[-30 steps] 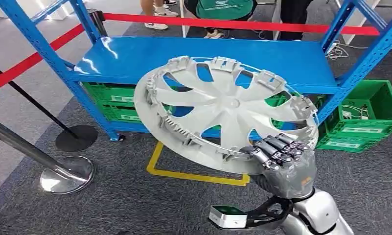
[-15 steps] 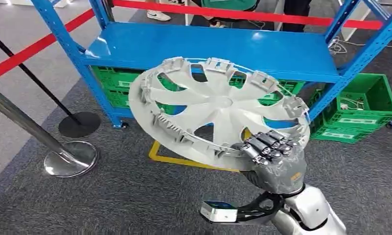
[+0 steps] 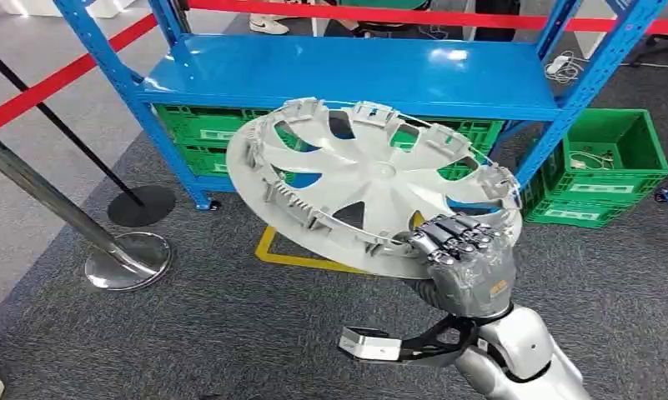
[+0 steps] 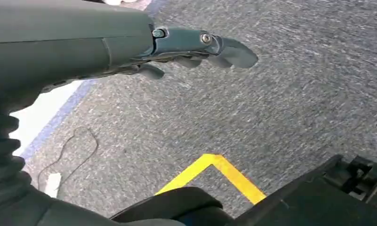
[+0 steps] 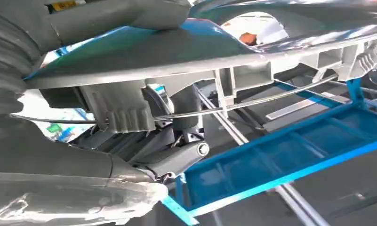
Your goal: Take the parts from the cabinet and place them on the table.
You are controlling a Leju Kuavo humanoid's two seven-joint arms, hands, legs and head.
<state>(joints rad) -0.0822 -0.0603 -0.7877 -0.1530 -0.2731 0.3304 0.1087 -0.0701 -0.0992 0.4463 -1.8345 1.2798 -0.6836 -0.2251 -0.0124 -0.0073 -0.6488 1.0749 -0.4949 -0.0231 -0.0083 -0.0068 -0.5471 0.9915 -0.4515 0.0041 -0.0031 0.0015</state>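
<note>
Shifted slightly farther from the blue shelf rack (image 3: 355, 75) with the camera, gripped at its near rim by the right hand (image 3: 468, 254), fingers curled over the edge: white wheel cover (image 3: 368, 179), tilted in front of that rack above the carpet; left hand (image 4: 196, 47) hanging empty, fingers loosely apart.

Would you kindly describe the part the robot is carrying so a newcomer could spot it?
In front of the blue shelving rack, over grey carpet, the right hand grips a large pale grey wheel cover by its rim. It is the scene's lone round, spoked disc.
</note>
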